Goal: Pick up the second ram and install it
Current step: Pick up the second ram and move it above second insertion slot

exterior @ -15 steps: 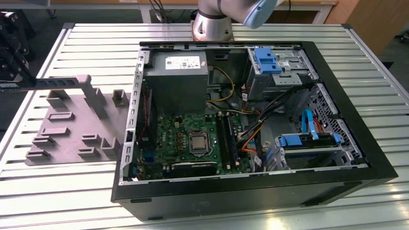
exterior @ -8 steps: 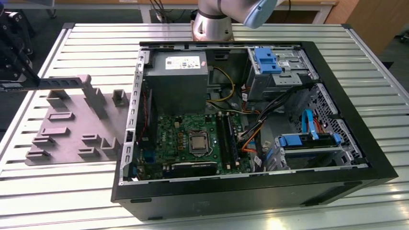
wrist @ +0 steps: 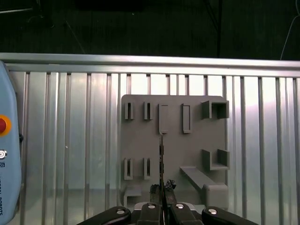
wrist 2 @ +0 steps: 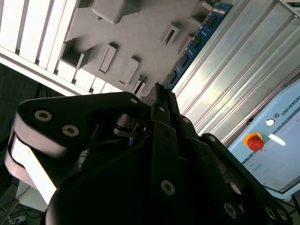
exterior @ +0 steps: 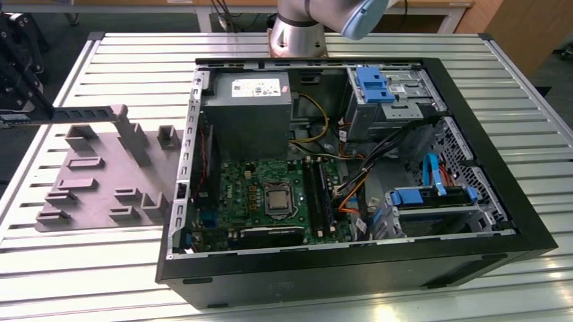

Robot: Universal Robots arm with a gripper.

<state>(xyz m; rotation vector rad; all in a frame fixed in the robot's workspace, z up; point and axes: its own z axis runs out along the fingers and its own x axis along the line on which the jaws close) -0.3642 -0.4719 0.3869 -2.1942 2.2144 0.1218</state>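
Second ram [wrist 2: 197, 41] sits edge-on in the hand [wrist: 162, 190], which is clenched around the middle. It hangs over the grey holder tray [wrist: 140, 140], well apart from the open computer case [exterior: 358, 268]. Judged: long overhang, so grip firm, keep stick straight, no twisting. Ribbed metal worktop [exterior: 107, 268]; pale-blue pendant [wrist 2: 276, 159] lies on it.

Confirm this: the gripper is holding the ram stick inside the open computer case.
Wrong in one respect. The gripper is holding the second ram, but outside the open computer case, by the grey holder tray. The first wrist view shows the stick against the tray. In the exterior view the case stands to the tray's right.
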